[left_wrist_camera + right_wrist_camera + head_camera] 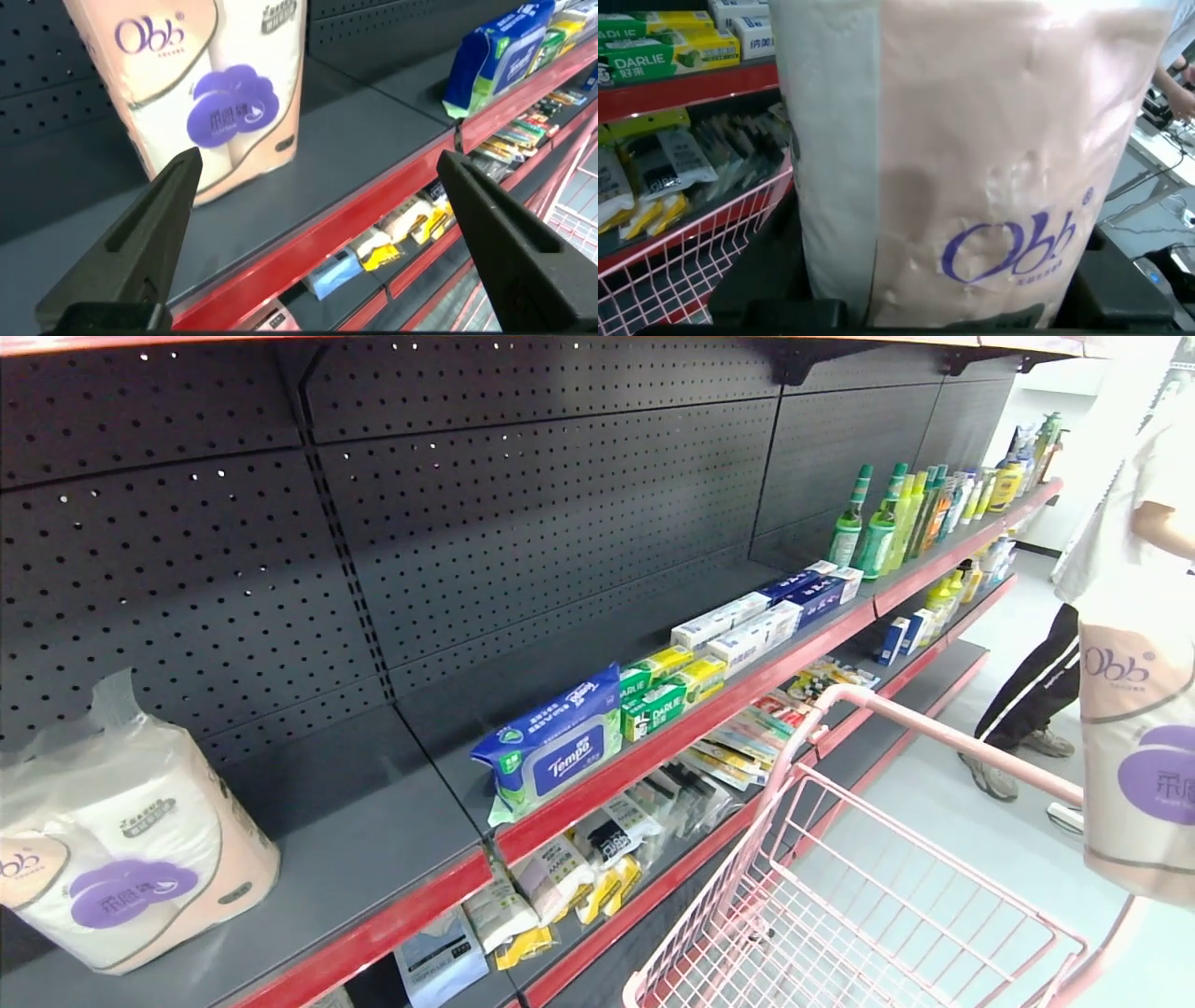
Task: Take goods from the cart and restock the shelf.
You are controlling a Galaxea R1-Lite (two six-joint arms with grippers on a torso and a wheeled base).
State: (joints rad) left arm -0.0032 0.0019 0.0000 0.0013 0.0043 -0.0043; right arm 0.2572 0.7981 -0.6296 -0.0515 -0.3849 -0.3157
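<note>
One pink-and-white toilet paper pack stands upright on the grey shelf board at the far left. My left gripper is open just in front of that pack, apart from it, with nothing between its fingers. A second, matching pack hangs at the right edge, above the right side of the pink wire cart. In the right wrist view this pack sits close up, with my right gripper shut on it and the cart's mesh below.
Further right on the same board lie a blue wet-wipes pack, toothpaste boxes and green bottles. The lower shelf holds several small packets. A person stands beyond the cart. Bare board lies between the left pack and the wipes.
</note>
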